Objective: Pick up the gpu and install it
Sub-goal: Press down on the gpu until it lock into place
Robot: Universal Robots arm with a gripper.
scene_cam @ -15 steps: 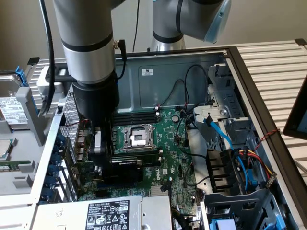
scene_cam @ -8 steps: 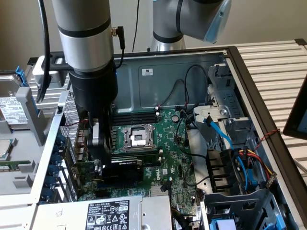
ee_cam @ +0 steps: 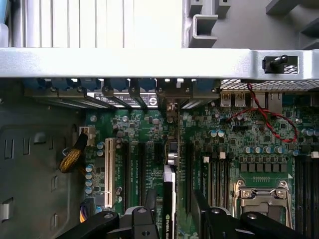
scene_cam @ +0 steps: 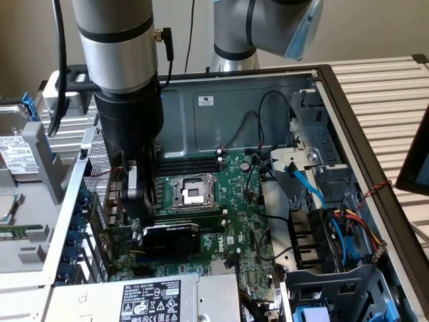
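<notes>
The gpu, a small green card with a black fan shroud, stands on edge in a slot of the large green motherboard inside the open computer case. My gripper hangs just above the card's end nearest the case's slotted rear wall. The wrist view looks straight down the card's thin edge, which runs between my two black fingers. The gripper is open, and a strip of board shows between the card and the finger on the processor socket's side.
The bare processor socket lies just beyond the card. The power supply sits at the near edge, with a drive cage and blue cable at the exterior view's right. A white expansion slot and red-black wires flank the card.
</notes>
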